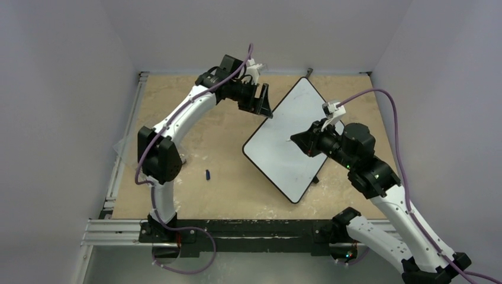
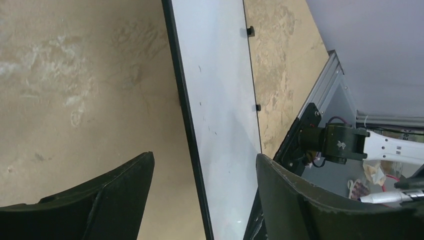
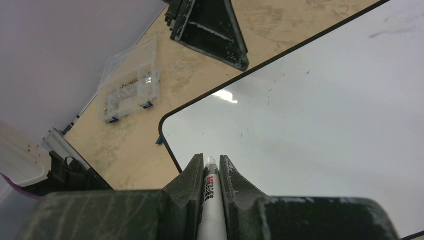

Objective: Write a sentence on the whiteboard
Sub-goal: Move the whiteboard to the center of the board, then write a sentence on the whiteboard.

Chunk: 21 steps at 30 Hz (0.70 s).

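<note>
Top view: whiteboard (image 1: 284,160) lies right of centre on the table (image 1: 219,136), turned diagonally, 1 corner toward the upper edge of the frame and 1 toward the lower.

Left arm: reaches up the left side of the frame, elbow bent, forearm swinging right. The left gripper (image 1: 260,104) sits at the board's upper-left edge. In the left wrist view both fingers (image 2: 105,200) stand wide apart with nothing held. The board's black rim runs up the frame between them. Neither finger touches the rim.

Right arm: comes in from the lower right corner and folds back toward centre, wrist angled down over the board. The right gripper (image 1: 298,141) is above the middle of the white face. Its jaws are clamped on a white marker (image 3: 210,195), tip pointing at the board and just short of it in the right wrist view.

Board face in the right wrist view: a few dark specks, a faint smear at upper right, 1 bright glare spot.

Other items: a small blue object (image 1: 208,174) on the table left of the board, well apart from it. A clear plastic box (image 3: 131,90) sits at the left of the right wrist view.
</note>
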Each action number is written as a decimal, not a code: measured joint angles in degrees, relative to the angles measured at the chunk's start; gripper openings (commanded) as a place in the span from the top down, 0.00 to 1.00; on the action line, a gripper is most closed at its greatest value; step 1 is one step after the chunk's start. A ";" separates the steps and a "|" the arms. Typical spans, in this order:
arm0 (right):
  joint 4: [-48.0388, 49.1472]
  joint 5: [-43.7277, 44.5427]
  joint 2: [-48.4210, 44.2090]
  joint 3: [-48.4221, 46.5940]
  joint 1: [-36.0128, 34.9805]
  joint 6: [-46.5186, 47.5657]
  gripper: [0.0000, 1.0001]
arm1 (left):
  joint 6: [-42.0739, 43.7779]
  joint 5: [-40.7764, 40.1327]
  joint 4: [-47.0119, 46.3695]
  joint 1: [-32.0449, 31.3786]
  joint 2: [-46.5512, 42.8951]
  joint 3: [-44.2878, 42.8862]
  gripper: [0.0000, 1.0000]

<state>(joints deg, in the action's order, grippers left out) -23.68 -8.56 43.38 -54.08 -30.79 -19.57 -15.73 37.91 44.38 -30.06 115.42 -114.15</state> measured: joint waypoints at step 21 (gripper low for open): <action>13.94 -7.67 1.22 8.48 0.00 0.59 1.00 | -5.84 -2.82 -3.37 -0.33 -9.18 19.80 0.54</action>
<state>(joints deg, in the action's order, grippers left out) -9.74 -16.23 44.60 -45.60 -30.79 -18.98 -21.56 35.09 41.01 -30.39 106.24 -94.35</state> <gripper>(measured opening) 0.090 0.507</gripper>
